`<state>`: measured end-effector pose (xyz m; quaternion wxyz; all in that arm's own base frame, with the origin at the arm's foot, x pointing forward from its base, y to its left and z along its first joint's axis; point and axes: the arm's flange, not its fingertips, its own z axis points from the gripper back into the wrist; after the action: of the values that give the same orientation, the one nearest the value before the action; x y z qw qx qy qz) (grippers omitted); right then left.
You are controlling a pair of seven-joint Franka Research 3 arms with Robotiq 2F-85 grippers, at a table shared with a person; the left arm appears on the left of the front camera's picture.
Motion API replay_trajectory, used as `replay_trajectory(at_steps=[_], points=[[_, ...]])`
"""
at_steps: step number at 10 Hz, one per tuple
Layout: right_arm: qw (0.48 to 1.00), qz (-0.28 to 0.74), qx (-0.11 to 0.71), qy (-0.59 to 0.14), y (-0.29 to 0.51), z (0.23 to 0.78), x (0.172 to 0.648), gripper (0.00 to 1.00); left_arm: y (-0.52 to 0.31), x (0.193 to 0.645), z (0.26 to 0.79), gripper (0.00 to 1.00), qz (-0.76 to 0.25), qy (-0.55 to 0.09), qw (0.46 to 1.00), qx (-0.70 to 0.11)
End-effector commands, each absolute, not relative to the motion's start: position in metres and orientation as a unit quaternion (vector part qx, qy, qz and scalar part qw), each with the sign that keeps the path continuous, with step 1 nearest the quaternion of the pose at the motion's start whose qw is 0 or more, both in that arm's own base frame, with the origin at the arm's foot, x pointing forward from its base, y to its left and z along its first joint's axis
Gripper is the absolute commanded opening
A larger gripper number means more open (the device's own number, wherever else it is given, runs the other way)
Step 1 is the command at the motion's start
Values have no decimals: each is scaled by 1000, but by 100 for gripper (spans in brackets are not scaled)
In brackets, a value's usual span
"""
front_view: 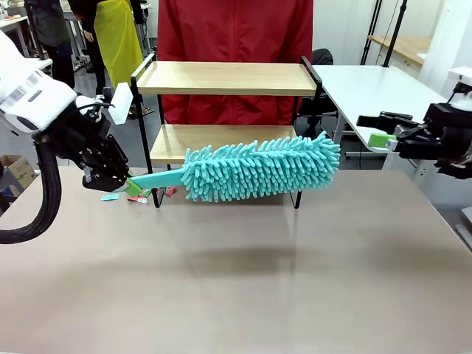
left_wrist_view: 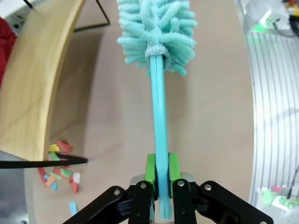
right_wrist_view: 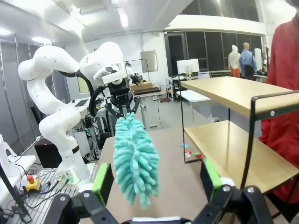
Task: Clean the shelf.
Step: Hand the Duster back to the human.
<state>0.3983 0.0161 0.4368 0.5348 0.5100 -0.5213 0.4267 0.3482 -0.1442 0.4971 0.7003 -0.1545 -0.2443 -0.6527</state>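
Beige and wide, our counter point(front_view: 243, 280) carries the shelf point(front_view: 225, 77) at its far edge, in front of a person in a red jacket point(front_view: 236, 29). Our left gripper point(front_view: 127, 186) pinches the handle of a teal duster point(front_view: 258, 168), its fluffy head held before the lower board. Coloured scraps point(front_view: 140, 196) lie by the shelf's left leg. Our right gripper point(front_view: 380, 131) hangs spread wide, apart at the right.
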Motion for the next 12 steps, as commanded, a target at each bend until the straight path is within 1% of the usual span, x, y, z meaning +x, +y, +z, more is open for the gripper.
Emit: replay_trajectory(at_steps=[1, 3, 9, 12], points=[[532, 432, 495, -534, 37, 427, 400, 100, -140, 345, 503, 13, -650, -241, 704, -153], [535, 427, 507, -523, 59, 421, 401, 100, -140, 345, 503, 13, -650, -241, 704, -153], [556, 445, 537, -453, 112, 400, 399, 100, -140, 345, 503, 13, -650, -241, 704, -153], [560, 446, 538, -445, 131, 401, 398, 100, -140, 345, 503, 13, -650, -241, 704, -153]])
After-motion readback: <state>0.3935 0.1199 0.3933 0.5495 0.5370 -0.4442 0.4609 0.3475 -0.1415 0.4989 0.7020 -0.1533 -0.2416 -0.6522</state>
